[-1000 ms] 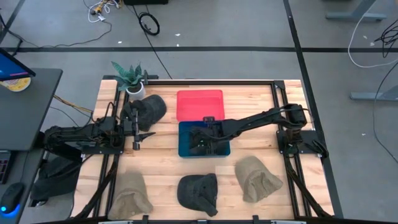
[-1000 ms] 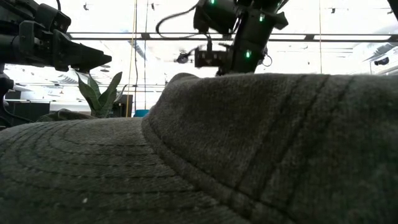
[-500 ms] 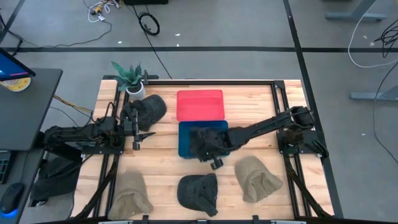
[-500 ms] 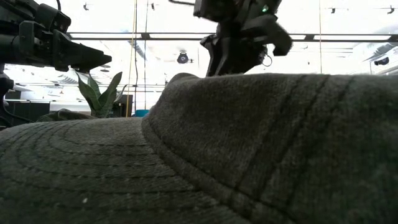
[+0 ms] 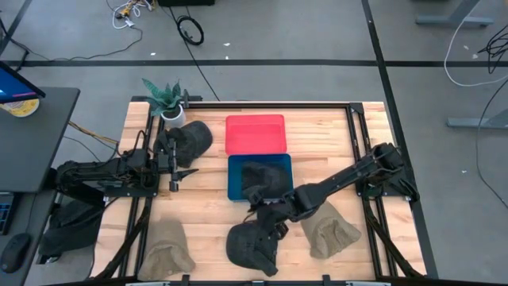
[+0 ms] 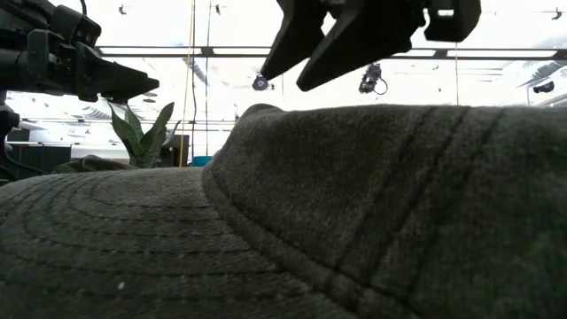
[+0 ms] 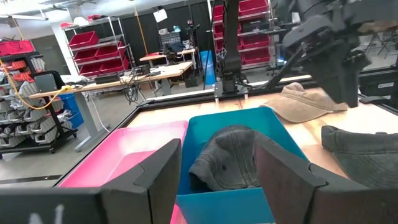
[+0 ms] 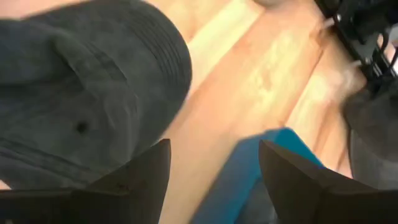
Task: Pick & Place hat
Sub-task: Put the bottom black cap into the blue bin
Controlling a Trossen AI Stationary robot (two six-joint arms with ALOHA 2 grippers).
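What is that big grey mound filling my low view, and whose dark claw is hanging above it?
Observer: The mound is a dark cap at the table's front edge. From above, the claw is the right gripper, over the bare wood between that cap and the blue bin.
Operator: Is it carrying anything?
Observer: No. The right wrist view shows its fingers spread, with only wood and the blue bin's edge between them.
Operator: Is there anything in the blue bin?
Observer: Yes, another dark hat lies inside it, clear in the left wrist view.
Operator: And the other arm?
Observer: The left gripper hangs open at the table's left side, near a third dark hat.
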